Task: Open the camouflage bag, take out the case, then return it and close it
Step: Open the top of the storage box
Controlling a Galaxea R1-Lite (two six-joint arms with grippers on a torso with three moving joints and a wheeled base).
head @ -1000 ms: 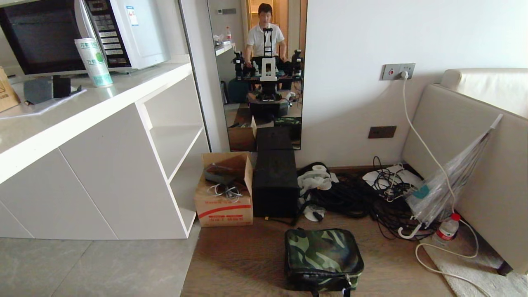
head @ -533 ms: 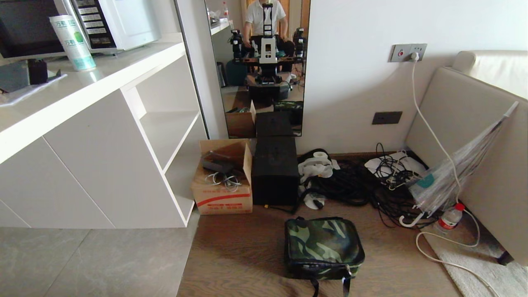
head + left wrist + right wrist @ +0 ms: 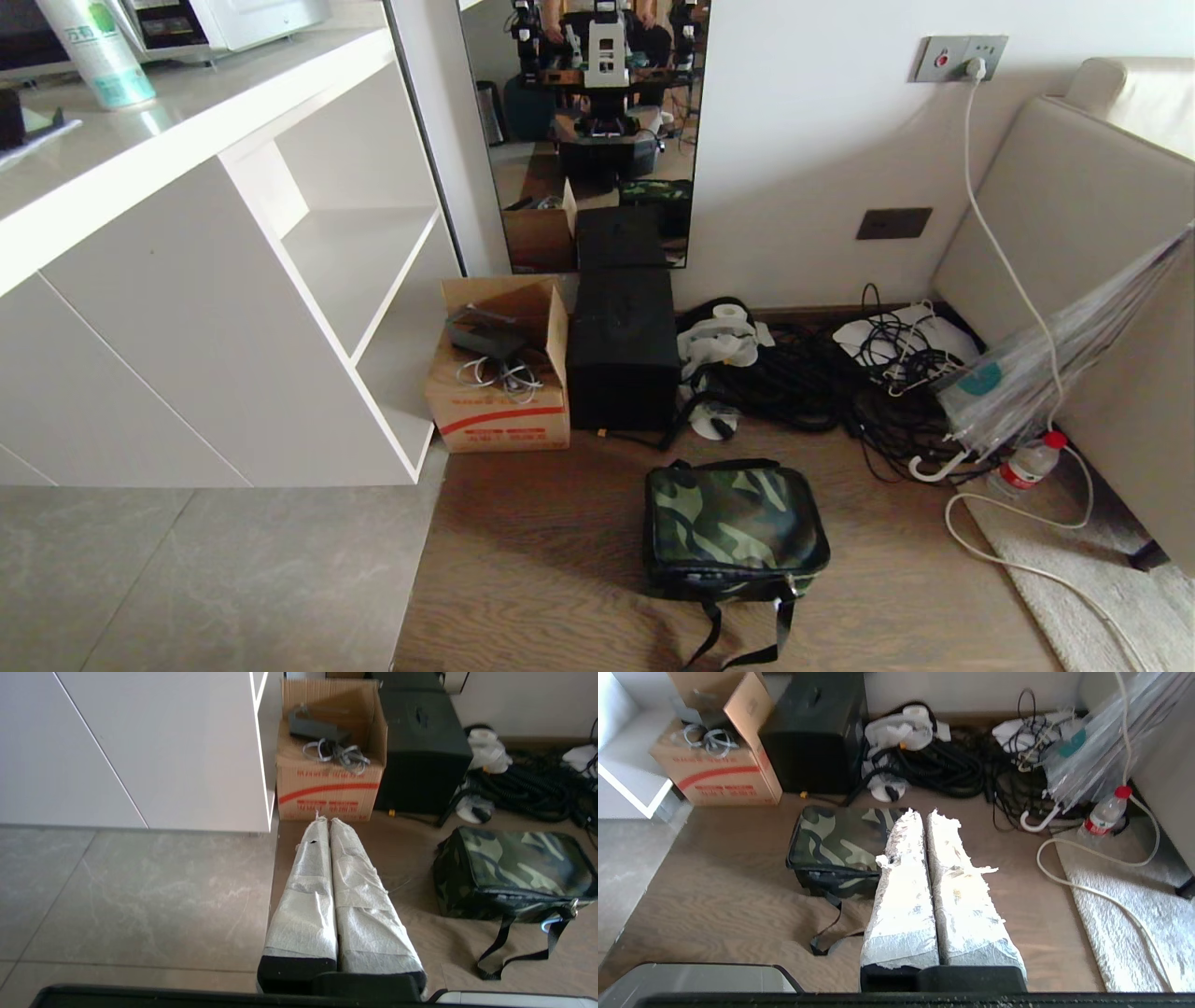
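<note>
Jaws on both the left gripper (image 3: 330,822) and right gripper (image 3: 924,814) are pressed shut and empty (neither near the zip), so opening the camouflage bag (image 3: 733,527), zipped on the wooden floor (image 3: 523,560), hasn't begun; next, reach down for its zip.

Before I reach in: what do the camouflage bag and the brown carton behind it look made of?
Camouflage bag: soft woven fabric, likely nylon, with a slight sheen; it sags at the edges and has a black webbing strap. Brown carton: corrugated cardboard, matte, with creased open flaps.
</note>
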